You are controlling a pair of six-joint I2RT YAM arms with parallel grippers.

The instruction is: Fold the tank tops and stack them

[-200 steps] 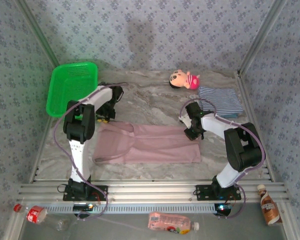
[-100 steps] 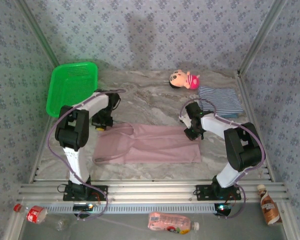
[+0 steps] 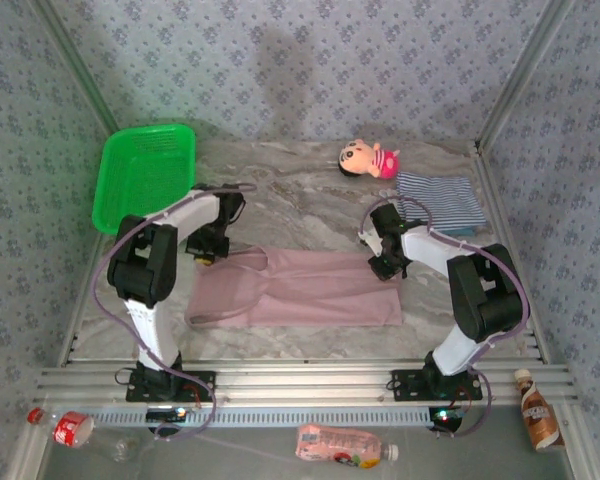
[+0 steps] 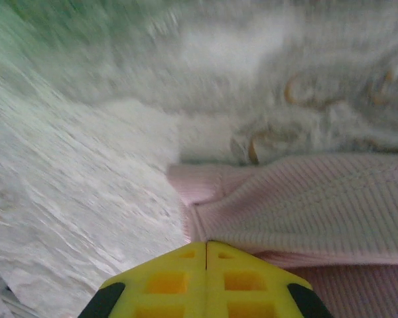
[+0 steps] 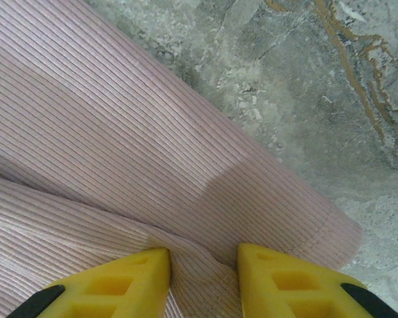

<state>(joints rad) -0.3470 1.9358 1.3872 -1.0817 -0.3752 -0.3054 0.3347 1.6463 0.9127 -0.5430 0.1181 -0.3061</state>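
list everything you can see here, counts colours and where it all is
mauve-pink tank top: 1, mauve-pink, spread flat mid-table
striped tank top: 1, navy and white, folded, far right
teal-blue tank top: 1, teal-blue, sliver under the striped one
plush doll: 1, pink, far edge
basket: 1, green, far left
red-label bottle: 1, clear, near ledge, left
pink bottle: 1, pink, near ledge, middle
brown bottle: 1, brown, near ledge, right
table: 1, grey marble
left hand: 1, yellow fingers, shut on the mauve-pink top's far left corner
right hand: 1, yellow fingers apart, on its far right corner
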